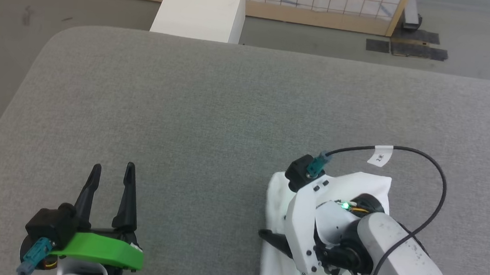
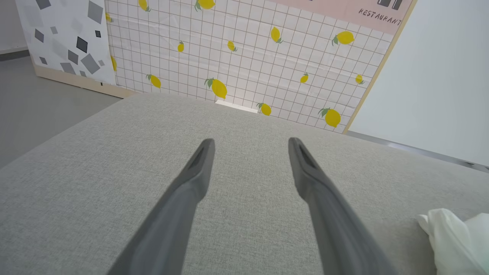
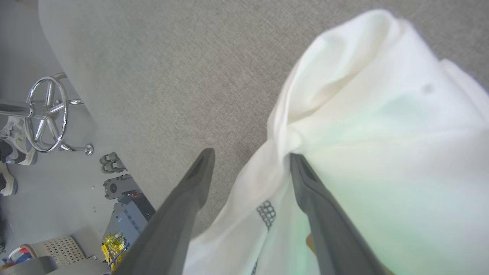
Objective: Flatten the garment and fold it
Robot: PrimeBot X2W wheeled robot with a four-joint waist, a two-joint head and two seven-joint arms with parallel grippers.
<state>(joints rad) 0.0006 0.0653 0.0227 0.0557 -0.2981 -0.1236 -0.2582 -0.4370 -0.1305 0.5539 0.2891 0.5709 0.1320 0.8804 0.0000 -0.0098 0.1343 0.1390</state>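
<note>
White shirt [image 3: 382, 114] lies bunched under the right tool [image 3: 250, 160], which straddles its edge wide open, gripping nothing. Pinch one layer low before pulling it flat; the left tool [image 1: 113, 168] hangs open, empty, well apart.

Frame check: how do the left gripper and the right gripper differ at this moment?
The left gripper is over bare grey surface; the right gripper is over the crumpled garment. The left gripper straddles nothing; the right gripper straddles a garment edge. Both are open.
</note>
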